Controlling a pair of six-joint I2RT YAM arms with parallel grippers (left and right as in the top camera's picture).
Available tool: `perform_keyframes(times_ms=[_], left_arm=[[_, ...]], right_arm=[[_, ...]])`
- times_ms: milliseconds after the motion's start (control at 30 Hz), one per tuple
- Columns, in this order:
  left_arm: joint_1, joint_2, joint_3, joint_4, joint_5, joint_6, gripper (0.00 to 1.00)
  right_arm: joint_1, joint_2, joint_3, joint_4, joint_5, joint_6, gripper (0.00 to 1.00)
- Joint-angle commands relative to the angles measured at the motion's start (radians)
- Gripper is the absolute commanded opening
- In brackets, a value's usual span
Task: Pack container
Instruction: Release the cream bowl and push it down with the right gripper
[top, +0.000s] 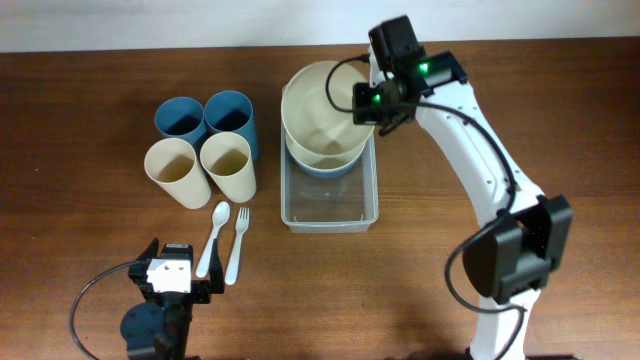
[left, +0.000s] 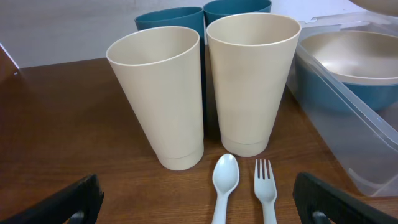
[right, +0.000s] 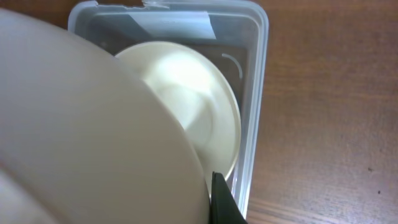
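Right hand (top: 372, 103) is pinched tight on the rim of a cream bowl (top: 315, 105), holding it over the far end of the clear container (top: 330, 222). The container sits mid-tabletop (top: 100, 120) with a blue bowl (top: 325, 168) inside. Left hand (top: 178, 270) waits low, fingers spread wide, just beside the spoon (top: 213, 240) and fork (top: 238, 245), near four cups (top: 227, 160).

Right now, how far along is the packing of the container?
Done: a blue bowl with a cream bowl nested inside sits in the container. In hand: the right gripper holds a second cream bowl above them. Probably left: four cups, spoon, fork; the left gripper is open.
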Motion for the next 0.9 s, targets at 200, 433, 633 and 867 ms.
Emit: perform_keyframes(times_ms=[200, 433, 633, 867], left_arm=[[-0.004, -0.008, -0.006, 0.002, 0.011, 0.013, 1.00], [-0.004, -0.008, -0.006, 0.002, 0.011, 0.013, 1.00], [-0.004, -0.008, -0.006, 0.002, 0.011, 0.013, 1.00], [-0.004, -0.008, -0.006, 0.002, 0.011, 0.013, 1.00]], right_arm=[[0.007, 0.124, 0.109, -0.103, -0.103, 0.068, 0.04], [0.003, 0.125, 0.109, -0.087, -0.105, 0.064, 0.12], [-0.008, 0.124, 0.111, -0.087, -0.158, 0.050, 0.39], [-0.059, 0.075, 0.210, -0.165, -0.236, 0.003, 0.39]])
